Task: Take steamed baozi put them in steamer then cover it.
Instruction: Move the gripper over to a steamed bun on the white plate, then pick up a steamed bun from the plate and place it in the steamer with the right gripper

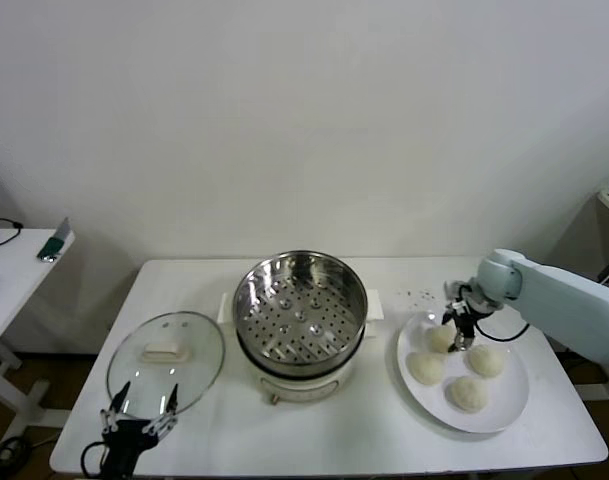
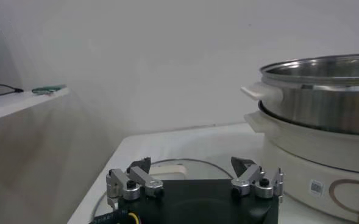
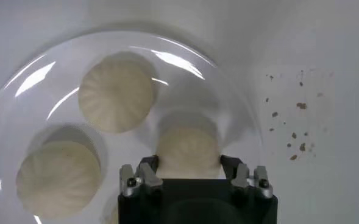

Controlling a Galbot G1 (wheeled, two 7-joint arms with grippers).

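Several cream-white steamed baozi lie on a white plate point(image 1: 509, 405) at the right of the table. My right gripper point(image 1: 458, 335) is down over the one nearest the steamer, and in the right wrist view its fingers stand on both sides of that baozi point(image 3: 188, 149), which rests on the plate point(image 3: 45, 73). Three other baozi point(image 3: 115, 94) point(image 3: 57, 176) lie beside it. The steel steamer point(image 1: 300, 310) stands uncovered in the middle, with nothing in its basket. The glass cover point(image 1: 166, 360) lies flat to its left. My left gripper point(image 1: 139, 405) waits open at the cover's near edge.
Dark crumbs point(image 1: 416, 295) speckle the table between the steamer and the plate. A side table point(image 1: 24, 265) with small items stands off to the left. In the left wrist view the steamer point(image 2: 325, 97) rises close beside the cover point(image 2: 167, 167).
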